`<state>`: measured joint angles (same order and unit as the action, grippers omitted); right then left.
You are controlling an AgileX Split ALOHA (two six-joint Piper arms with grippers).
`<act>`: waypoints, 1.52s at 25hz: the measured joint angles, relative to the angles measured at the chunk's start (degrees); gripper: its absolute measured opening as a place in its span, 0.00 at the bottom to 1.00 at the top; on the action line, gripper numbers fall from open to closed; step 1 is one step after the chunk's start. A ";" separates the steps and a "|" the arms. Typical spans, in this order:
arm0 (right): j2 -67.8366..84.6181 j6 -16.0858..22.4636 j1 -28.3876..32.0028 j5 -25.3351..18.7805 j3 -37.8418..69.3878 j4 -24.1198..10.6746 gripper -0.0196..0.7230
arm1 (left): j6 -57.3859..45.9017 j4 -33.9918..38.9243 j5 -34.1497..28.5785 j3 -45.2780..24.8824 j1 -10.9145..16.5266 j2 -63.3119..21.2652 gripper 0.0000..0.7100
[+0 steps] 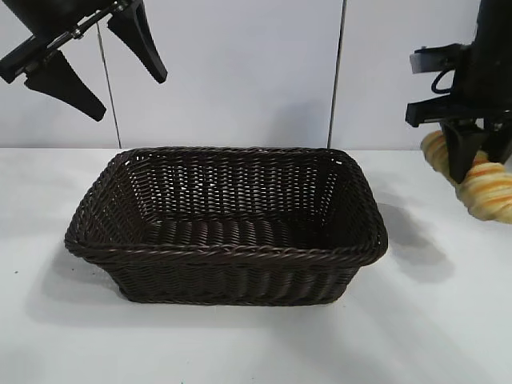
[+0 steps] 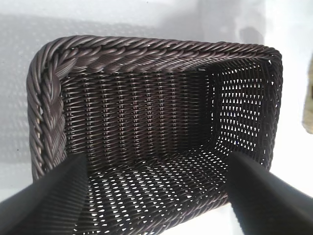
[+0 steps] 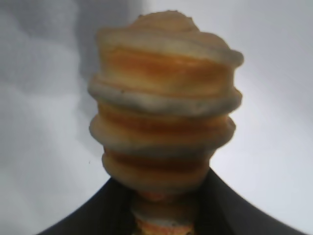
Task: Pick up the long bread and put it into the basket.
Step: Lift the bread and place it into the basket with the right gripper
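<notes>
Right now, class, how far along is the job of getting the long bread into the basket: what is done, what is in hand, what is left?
Done: the right gripper is shut on the long bread and holds it above the table.

In hand: the loaf hangs to the right of the basket, not over it.

Left: carrying it over the rim and releasing. The basket looks empty; the left gripper hangs open above the basket's left end.

Left gripper (image 2: 156, 196) spread wide above basket (image 2: 146, 51); woven floor visible between fingers (image 2: 266, 196).
</notes>
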<state>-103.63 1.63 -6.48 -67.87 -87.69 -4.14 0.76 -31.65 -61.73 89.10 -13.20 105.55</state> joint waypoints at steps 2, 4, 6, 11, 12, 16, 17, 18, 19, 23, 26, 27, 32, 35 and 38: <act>0.60 -0.45 0.00 -0.17 0.00 0.71 0.37 | 0.00 0.00 0.00 0.00 0.00 0.00 0.80; 0.61 -0.79 0.00 -0.20 0.00 1.77 0.37 | 0.00 0.00 0.00 0.00 0.00 0.00 0.80; 0.61 -0.91 -0.05 -0.20 0.00 3.56 0.37 | 0.00 0.00 0.00 0.00 0.00 0.00 0.80; 0.65 -1.63 -2.03 0.32 0.00 7.02 0.37 | 0.33 0.00 0.00 0.00 0.00 0.00 0.80; 0.65 -1.63 -3.12 0.63 0.00 7.25 0.37 | 0.33 0.00 0.00 0.00 0.00 0.00 0.80; 0.65 -1.63 -8.29 2.98 0.05 8.12 0.37 | 0.37 0.00 0.00 0.00 0.00 0.00 0.80; 0.65 -1.63 -9.68 3.47 0.05 8.47 0.37 | 0.40 0.00 0.00 0.00 0.00 0.00 0.80; 0.65 -1.63 -10.85 4.02 0.05 8.79 0.37 | 0.44 0.00 0.00 0.00 0.00 0.00 0.80; 0.50 -1.63 -12.21 4.54 0.05 9.17 0.37 | 0.44 0.00 0.00 0.00 0.00 0.00 0.80; -1.09 -1.63 -16.94 6.33 0.05 10.93 0.37 | 0.54 0.00 0.00 0.00 0.00 0.00 0.80; -2.38 -1.63 -19.70 9.02 0.05 11.68 0.37 | 0.58 0.00 0.00 0.00 0.00 0.00 0.80; -2.75 -1.63 -20.46 10.22 0.05 11.95 0.37 | 0.58 0.00 0.00 0.00 0.00 0.00 0.80; -5.05 -1.63 -23.16 16.09 0.05 13.09 0.37 | 0.58 0.00 0.00 0.00 0.00 0.00 0.80; -7.27 -1.63 -23.85 17.82 0.05 13.65 0.37 | 0.58 0.00 0.00 0.00 0.00 0.00 0.80; -9.81 -1.63 -23.84 18.82 0.05 13.59 0.37 | 0.58 0.00 0.00 0.00 0.00 0.00 0.80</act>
<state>-113.44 0.00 -30.32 -49.04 -87.64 9.45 1.35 -31.65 -61.73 89.10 -13.20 105.55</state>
